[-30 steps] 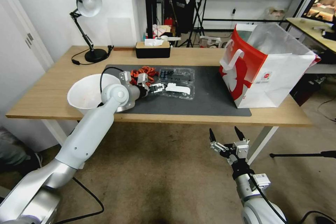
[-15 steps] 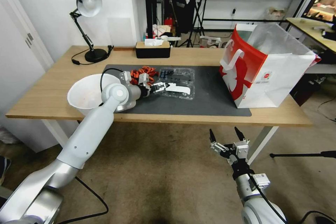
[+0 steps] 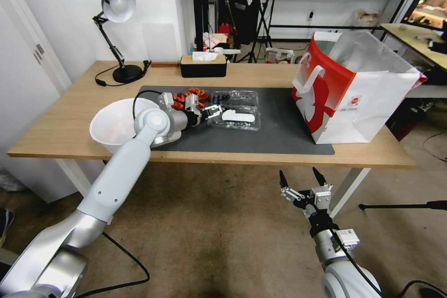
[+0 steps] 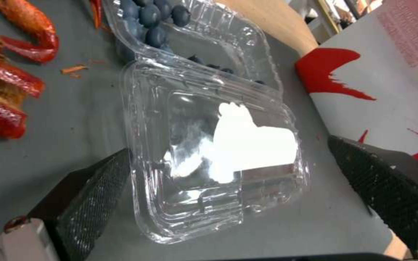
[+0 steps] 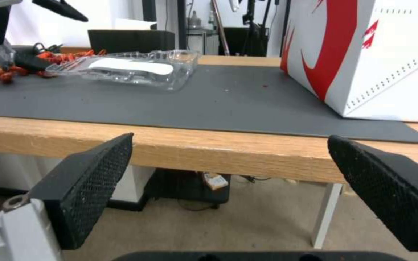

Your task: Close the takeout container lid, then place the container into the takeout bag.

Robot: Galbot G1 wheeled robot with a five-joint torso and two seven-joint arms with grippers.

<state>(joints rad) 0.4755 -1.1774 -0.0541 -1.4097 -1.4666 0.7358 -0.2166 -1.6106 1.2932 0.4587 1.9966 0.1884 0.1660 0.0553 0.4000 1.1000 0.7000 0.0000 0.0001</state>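
Takeout container (image 3: pixel 234 109): on the dark mat (image 3: pixel 279 130), mid-table, blueberries in the far half; lying between the spread jaws of the left gripper (image 3: pixel 210 112).
Left jaws: wide apart, one finger (image 4: pixel 90 192) just beside the lid's near edge, the other well off toward the bag; nothing clamped.
Lid (image 4: pixel 218 152): lying open on the near side of the base, white sticker uppermost; whether a finger actually touches its rim is hard to tell through the clear plastic.
Done: lid still open, not yet swung over.
Left: press the lid shut, then grasp and carry the box into the takeout bag (image 3: pixel 351 88).
Near clutter: red scraps (image 4: pixel 5 79) on the mat just beside the box, behind the gripper; white bowl (image 3: pixel 116 123) close against the left forearm.
Open room: bare mat between box and bag, a clear lane to the right.
Bag edges: mouth open upward, handle (image 3: pixel 311 79) hanging on the near side; entry likely calls for a lift over the rim.
Right gripper (image 3: pixel 301 181): parked below the table edge (image 5: pixel 218 148), jaws apart, empty.
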